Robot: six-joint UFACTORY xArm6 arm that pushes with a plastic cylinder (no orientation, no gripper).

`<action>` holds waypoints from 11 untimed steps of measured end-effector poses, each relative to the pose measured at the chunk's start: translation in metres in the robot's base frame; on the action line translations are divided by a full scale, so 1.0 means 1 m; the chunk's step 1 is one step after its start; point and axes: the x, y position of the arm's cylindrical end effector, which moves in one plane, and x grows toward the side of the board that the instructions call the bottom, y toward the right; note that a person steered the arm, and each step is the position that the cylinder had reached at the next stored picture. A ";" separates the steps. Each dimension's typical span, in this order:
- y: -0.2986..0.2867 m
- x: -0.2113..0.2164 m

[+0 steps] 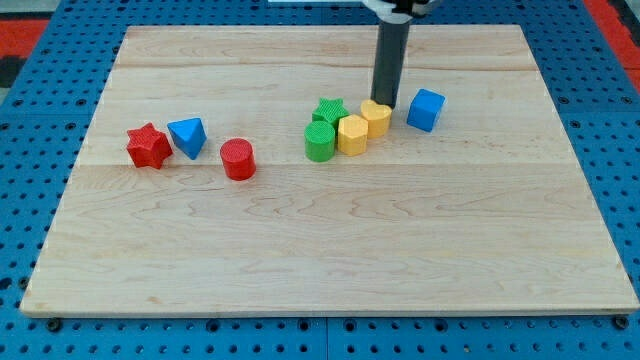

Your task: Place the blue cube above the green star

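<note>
Wooden and pale, the board (330,250) is the biggest thing we see, a light plank top set on a blue pegboard (30,130) that frames it on all sides. Next in size comes our dark rod, dropping in from the top edge right of centre; we have no fingers to open or close, only my tip (385,106), which rests on the wood touching or just behind the rearmost yellow block (376,116) and near the blue cube (425,109), with a gap between them

Near the middle of the view, a little above centre, a tight cluster sits: the green star (329,110), a green cylinder (320,141) in front of it, a yellow hexagon-like block (352,134) and the other yellow block, all touching or nearly so. The blue cube stands alone just to the view's right of that cluster, level with the star rather than above it. Toward the left edge lie a red star (148,146), a blue triangular block (187,136) and a red cylinder (238,159)

We judge the cube light, rigid and quick to slide or spin on smooth wood. Since we cannot grasp it, we should press squarely on the middle of a flat face; an off-centre push would likely turn it aside
</note>
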 end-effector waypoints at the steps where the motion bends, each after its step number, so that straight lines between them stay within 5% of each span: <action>1: 0.012 0.001; 3: 0.024 0.046; 5: 0.110 0.047; 6: 0.083 -0.034; 7: -0.017 -0.100; 8: 0.084 -0.066; 9: 0.124 0.036; 10: 0.084 0.034; 11: 0.055 -0.021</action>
